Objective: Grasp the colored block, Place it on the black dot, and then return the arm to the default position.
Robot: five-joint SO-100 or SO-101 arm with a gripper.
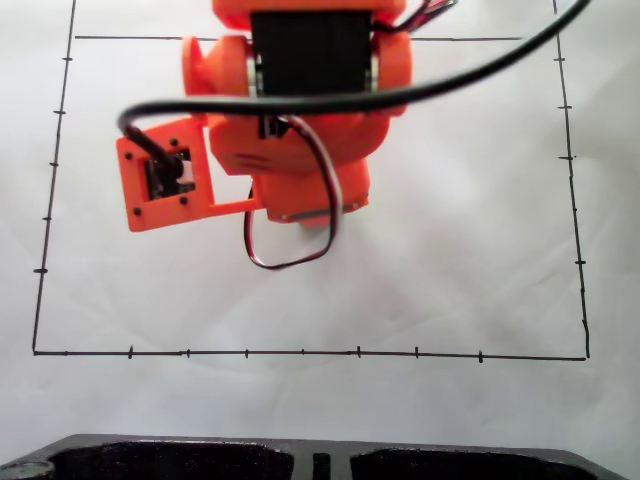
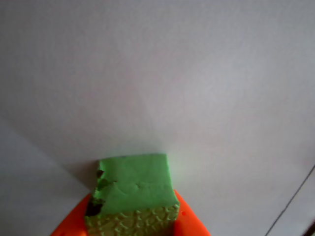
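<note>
Orange end effector (image 2: 132,226) grips the green colored block (image 2: 135,184) between its fingers above white paper (image 2: 197,73).

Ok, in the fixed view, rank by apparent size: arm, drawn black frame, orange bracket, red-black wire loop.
1. Drawn black frame.
2. Arm, though nearness to the camera inflates it.
3. Orange bracket and wire loop look alike; I won't rank them.
</note>
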